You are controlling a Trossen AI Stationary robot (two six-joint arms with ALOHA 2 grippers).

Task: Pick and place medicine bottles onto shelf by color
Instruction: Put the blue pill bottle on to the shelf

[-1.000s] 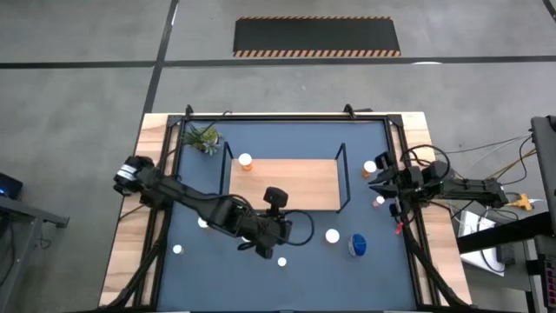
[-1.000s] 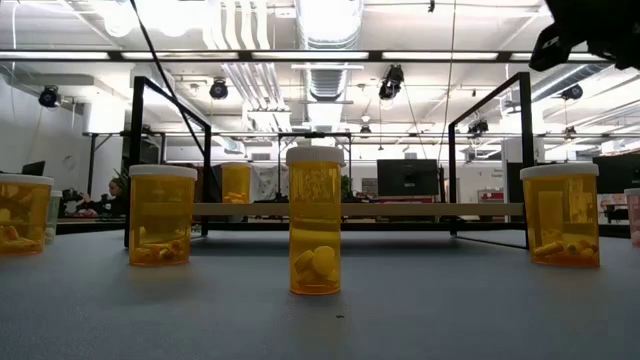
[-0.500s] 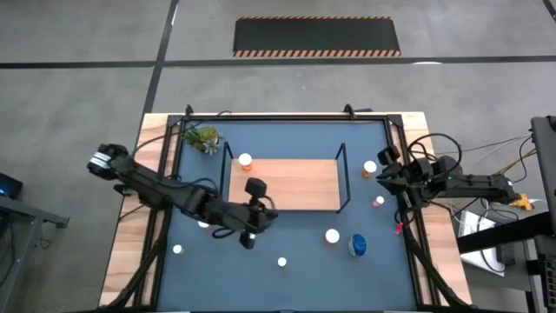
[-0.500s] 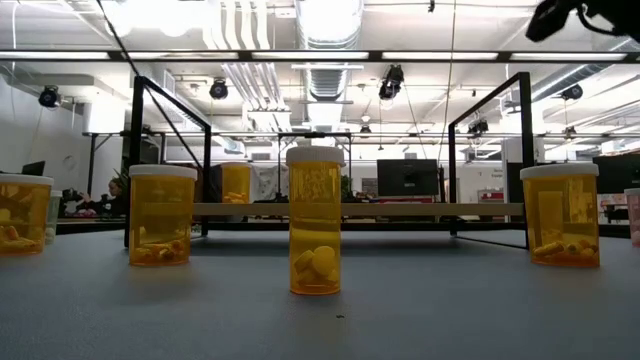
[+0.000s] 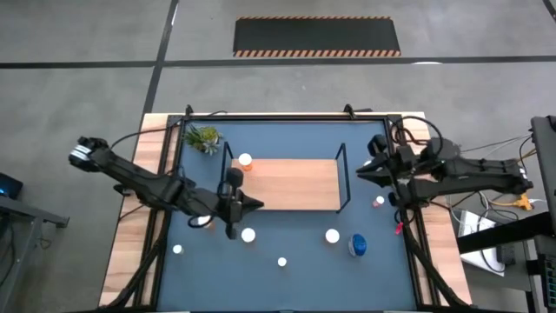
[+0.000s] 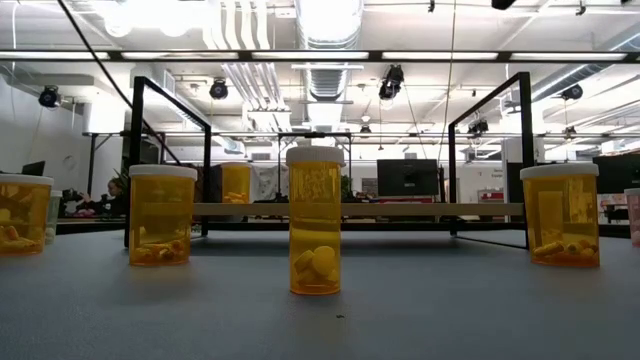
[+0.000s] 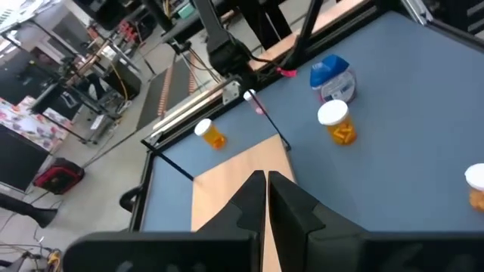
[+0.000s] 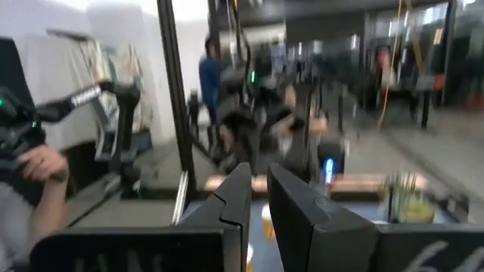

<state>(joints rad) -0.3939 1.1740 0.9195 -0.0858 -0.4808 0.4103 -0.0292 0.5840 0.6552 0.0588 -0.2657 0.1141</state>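
The light-wood shelf (image 5: 291,183) stands on the blue mat (image 5: 208,269) and bears one orange bottle (image 5: 246,162) at its far left corner. White-capped orange bottles stand on the mat in the high view (image 5: 248,235) (image 5: 333,235) (image 5: 282,261) (image 5: 177,249), with a blue bottle (image 5: 357,245) near the right. My left gripper (image 5: 252,204) is shut and empty above the shelf's near left corner. My right gripper (image 5: 360,172) is shut and empty just beyond the shelf's right end. The left wrist view shows the blue bottle (image 7: 333,75) and orange bottles (image 7: 336,123) (image 7: 212,134).
A small green plant (image 5: 202,137) stands at the mat's far left corner. A tiny pink-and-white bottle (image 5: 379,202) stands right of the shelf. Black wire frames (image 5: 343,174) rise at the shelf's short ends. A person (image 8: 30,189) stands beyond the table.
My left gripper has drawn back from the mat's near middle toward the table's left and far side, ending at the shelf's near left corner, still shut. A white-capped bottle the arm covered now shows. My right gripper has risen and gone toward the shelf's right end.
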